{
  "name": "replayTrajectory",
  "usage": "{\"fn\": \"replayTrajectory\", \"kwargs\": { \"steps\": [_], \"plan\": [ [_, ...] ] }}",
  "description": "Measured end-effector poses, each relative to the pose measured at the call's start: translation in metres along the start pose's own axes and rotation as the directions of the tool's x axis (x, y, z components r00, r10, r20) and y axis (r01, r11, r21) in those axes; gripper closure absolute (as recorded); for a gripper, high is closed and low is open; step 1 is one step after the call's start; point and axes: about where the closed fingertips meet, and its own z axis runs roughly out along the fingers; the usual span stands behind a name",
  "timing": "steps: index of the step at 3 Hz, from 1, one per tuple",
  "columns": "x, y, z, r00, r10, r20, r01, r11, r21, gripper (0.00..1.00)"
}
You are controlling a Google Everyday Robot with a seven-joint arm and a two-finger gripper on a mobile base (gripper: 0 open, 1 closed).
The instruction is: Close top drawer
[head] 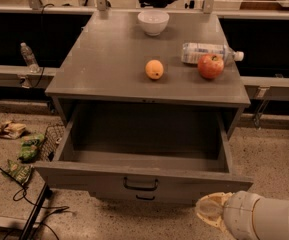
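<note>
On the speckled floor at the far left lie a crumpled snack bag (8, 129) and two green packets (29, 149), with a black cable (31, 211) trailing past them, and a small water bottle (28, 56) stands upright on the ledge behind. Next comes the grey metal cabinet (109, 59), flat-topped and matte. Its top drawer (84, 176) is pulled far out toward the camera, a wide, deep box with plain grey walls and floor. Its tall flat front carries one small black loop handle (141, 184) at the centre. Just beneath, the handle (145, 198) of a lower drawer peeks out. On the cabinet top sit a round white bowl (153, 22) near the back edge, a smooth orange (154, 69) around the middle, then a clear plastic bottle (204, 52) lying on its side with a red apple (210, 66) touching it in front. The gripper (211, 211), cream-coloured and rounded on a thick white arm (264, 216), hangs low at the bottom right. It is just below and in front of the drawer front's right corner, to the right of the loop handle, apart from it. The gripper is clenched.
</note>
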Motion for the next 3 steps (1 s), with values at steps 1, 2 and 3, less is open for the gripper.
{"fn": "replayTrajectory", "kwargs": {
  "steps": [1,2,3],
  "plan": [
    [-0.022,0.004,-0.039,0.993,-0.114,-0.019,0.115,0.9854,0.126,1.00],
    [-0.020,0.003,-0.038,0.994,-0.109,-0.016,0.111,0.9855,0.128,1.00],
    [-0.003,-0.002,-0.022,0.997,-0.074,0.007,0.072,0.9855,0.154,1.00]
  ]
}}
